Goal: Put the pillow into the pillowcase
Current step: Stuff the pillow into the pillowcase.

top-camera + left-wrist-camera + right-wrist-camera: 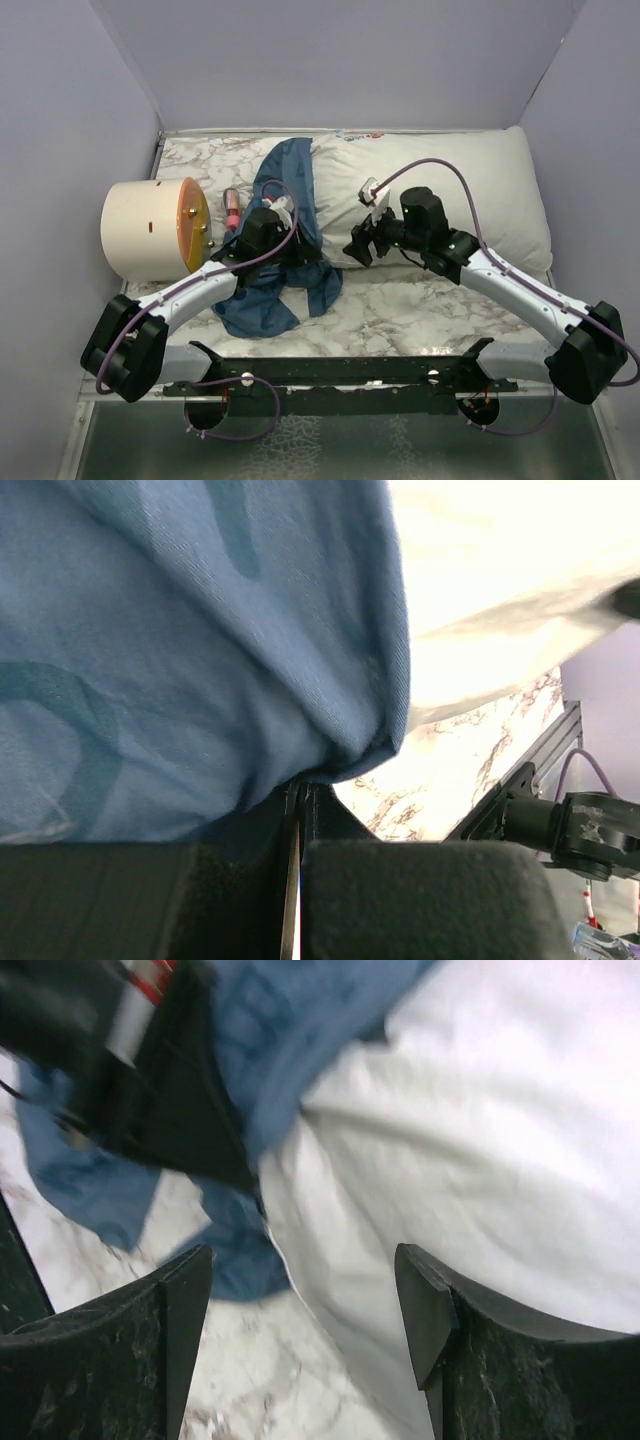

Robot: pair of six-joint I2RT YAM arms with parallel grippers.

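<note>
The plump white fabric pillow (pixel 450 190) is plain; the floppy blue fabric pillowcase (pixel 290 172) bears darker blue markings; the bench (pixel 400 310) shows grey-veined white marbling.

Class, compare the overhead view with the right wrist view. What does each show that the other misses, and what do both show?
Only the overhead view: the cream drum at the left, both arms, and the whole pillow. Only the right wrist view: the right hand seen from inside, open and empty over the pillow's edge. Both views: the pillow, the pillowcase, the marbled table, and the left hand at the pillowcase.
</note>
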